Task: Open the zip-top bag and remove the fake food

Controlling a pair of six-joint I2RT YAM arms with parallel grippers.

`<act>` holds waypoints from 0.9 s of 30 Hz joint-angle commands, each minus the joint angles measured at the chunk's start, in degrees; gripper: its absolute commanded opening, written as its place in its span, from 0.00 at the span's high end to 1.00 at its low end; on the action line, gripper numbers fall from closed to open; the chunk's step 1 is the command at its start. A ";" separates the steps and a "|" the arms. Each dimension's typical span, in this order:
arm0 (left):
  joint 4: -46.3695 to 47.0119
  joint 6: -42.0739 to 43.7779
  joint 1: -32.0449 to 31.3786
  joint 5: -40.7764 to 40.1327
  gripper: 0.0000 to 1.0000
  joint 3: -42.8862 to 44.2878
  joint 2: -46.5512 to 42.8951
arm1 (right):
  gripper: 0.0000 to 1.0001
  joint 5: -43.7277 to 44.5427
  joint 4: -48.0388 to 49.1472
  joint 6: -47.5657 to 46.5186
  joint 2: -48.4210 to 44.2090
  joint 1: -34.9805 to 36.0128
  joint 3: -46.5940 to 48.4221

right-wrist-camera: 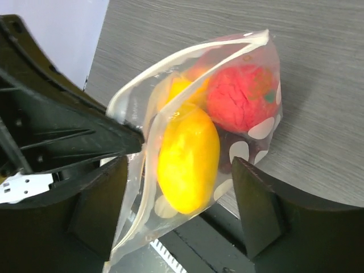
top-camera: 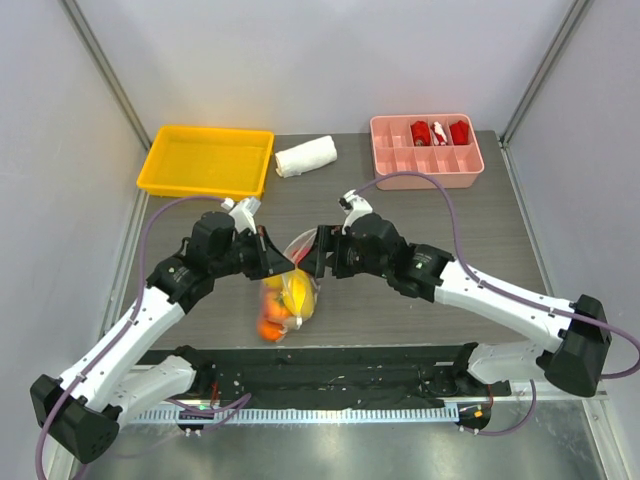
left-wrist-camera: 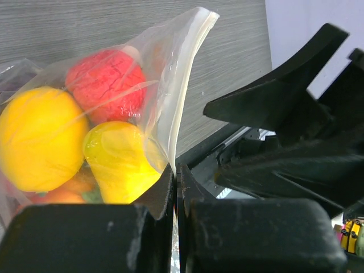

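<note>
Angled inward over the grey tabletop (top-camera: 420, 200), the left tool (left-wrist-camera: 176, 170) pinches the bag (right-wrist-camera: 244, 133); the right tool (right-wrist-camera: 179, 165) is spread around it.

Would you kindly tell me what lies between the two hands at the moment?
The zip-top bag, holding the fake food, is between the left hand and the right hand; the top external view shows it.

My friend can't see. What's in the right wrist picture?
A clear dotted zip-top bag, its mouth open, holds a yellow fruit and a red fruit. The left gripper pinches its rim; the right gripper has its fingers apart on either side.
</note>
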 commanded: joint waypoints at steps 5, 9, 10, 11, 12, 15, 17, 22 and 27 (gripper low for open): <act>1.75 0.11 -0.29 -0.39 1.00 0.58 -2.83 | 0.32 3.64 1.62 3.00 4.25 4.80 -1.78; 1.31 0.28 -0.29 -0.39 1.00 0.23 -3.18 | 0.32 5.38 1.01 2.30 5.58 6.82 -0.64; 1.31 0.37 -0.29 -0.56 1.00 0.14 -3.18 | 0.31 6.44 0.74 2.13 5.31 7.09 -0.64; 0.70 0.63 -0.29 -0.74 1.00 0.06 -3.18 | 0.30 7.15 0.74 1.78 4.62 7.44 -0.81; 0.52 0.72 -0.29 -0.91 1.00 -0.03 -3.27 | 0.29 7.68 0.30 1.51 4.26 7.62 -0.90; -0.09 1.16 -0.29 -1.53 1.00 -0.47 -3.71 | 0.26 8.82 -0.40 1.42 1.90 7.88 -1.78; -0.88 1.42 -0.29 -2.57 1.00 -0.56 -4.32 | 0.23 10.41 -0.41 1.51 0.49 7.88 -2.74; -1.59 1.60 -0.29 -2.76 1.00 -0.12 -4.94 | 0.20 5.33 1.79 2.03 -0.23 8.23 -2.66; -1.59 1.60 -0.29 -2.41 0.99 0.49 -4.59 | 0.20 2.94 4.07 2.65 1.18 8.93 -2.57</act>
